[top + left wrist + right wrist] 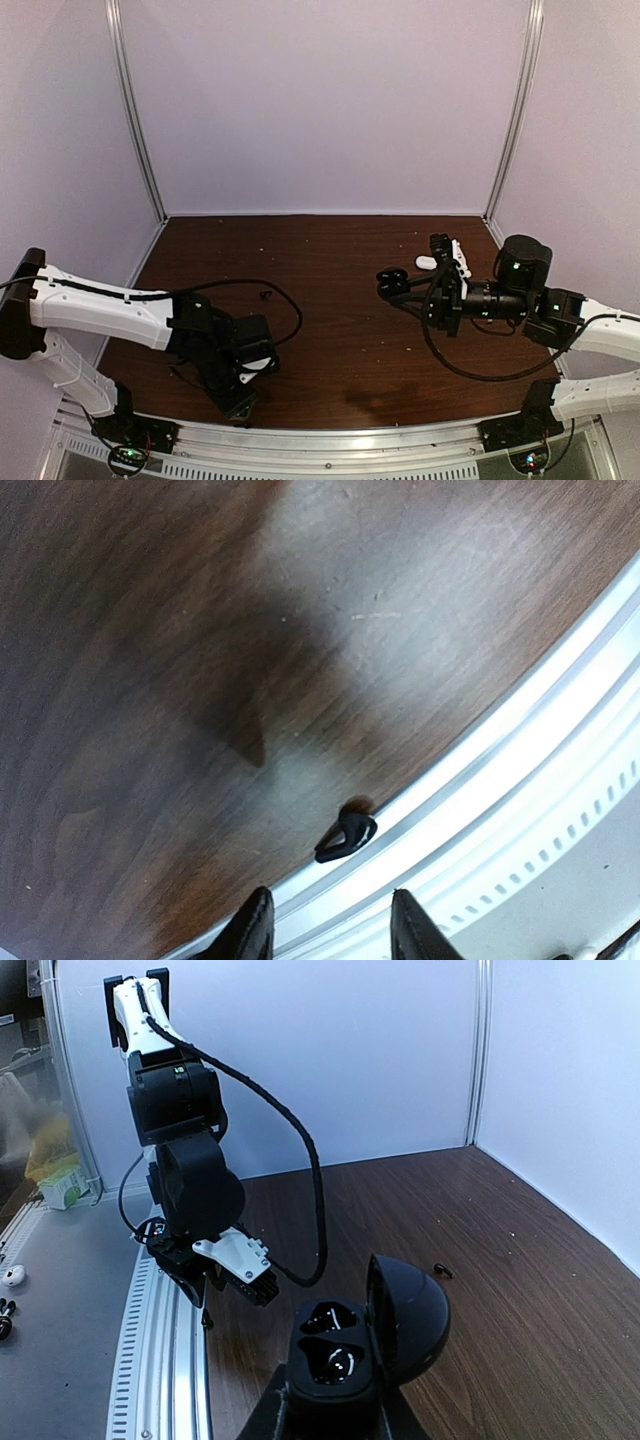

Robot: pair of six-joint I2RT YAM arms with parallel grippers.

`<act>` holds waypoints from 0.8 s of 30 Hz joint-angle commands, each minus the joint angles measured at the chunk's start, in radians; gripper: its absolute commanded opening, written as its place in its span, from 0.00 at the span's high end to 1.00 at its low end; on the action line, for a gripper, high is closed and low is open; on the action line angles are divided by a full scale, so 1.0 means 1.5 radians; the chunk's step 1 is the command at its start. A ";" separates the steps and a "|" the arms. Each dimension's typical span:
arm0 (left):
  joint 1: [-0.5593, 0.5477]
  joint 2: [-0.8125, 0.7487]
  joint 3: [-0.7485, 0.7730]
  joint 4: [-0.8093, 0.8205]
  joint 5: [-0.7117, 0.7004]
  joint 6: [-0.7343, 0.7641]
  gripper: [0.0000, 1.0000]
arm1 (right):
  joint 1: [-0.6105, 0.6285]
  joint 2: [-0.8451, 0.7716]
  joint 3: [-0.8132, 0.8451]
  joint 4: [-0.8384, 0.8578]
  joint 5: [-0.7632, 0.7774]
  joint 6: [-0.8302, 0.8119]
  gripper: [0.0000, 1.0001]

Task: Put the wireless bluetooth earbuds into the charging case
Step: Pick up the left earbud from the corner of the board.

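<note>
The charging case (pixel 345 1355) is black and glossy, its lid (pixel 408 1320) hinged open to the right, and two hollows show. My right gripper (pixel 335 1415) is shut on its base and holds it above the table (pixel 392 278). One small black earbud (pixel 346 835) lies at the table's near edge against the metal rail, just ahead of my left gripper (pixel 330 928). That gripper is open with nothing between its fingers. The other black earbud (pixel 442 1271) lies on the wood to the left of the case, seen too from above (pixel 265 294).
An aluminium rail (pixel 520 740) runs along the near edge of the dark wood table (pixel 320 250). A small white object (pixel 427 262) lies near the right arm. A black cable (pixel 290 310) loops off the left arm. White walls close in three sides.
</note>
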 commanded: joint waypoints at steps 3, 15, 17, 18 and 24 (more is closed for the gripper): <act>-0.003 0.051 0.031 -0.009 0.013 0.071 0.62 | -0.004 -0.009 0.002 0.007 0.001 0.004 0.99; -0.029 0.129 0.049 0.016 0.047 0.105 0.68 | -0.005 -0.011 -0.003 0.008 0.005 0.003 0.99; -0.030 0.132 0.053 0.015 0.042 0.108 0.69 | -0.005 -0.011 -0.003 0.008 0.004 0.004 0.99; -0.030 0.136 0.056 0.013 0.038 0.110 0.69 | -0.005 -0.011 -0.003 0.009 0.005 0.004 0.99; -0.034 0.153 0.065 0.008 0.021 0.118 0.71 | -0.005 -0.014 -0.004 0.008 0.007 0.004 0.99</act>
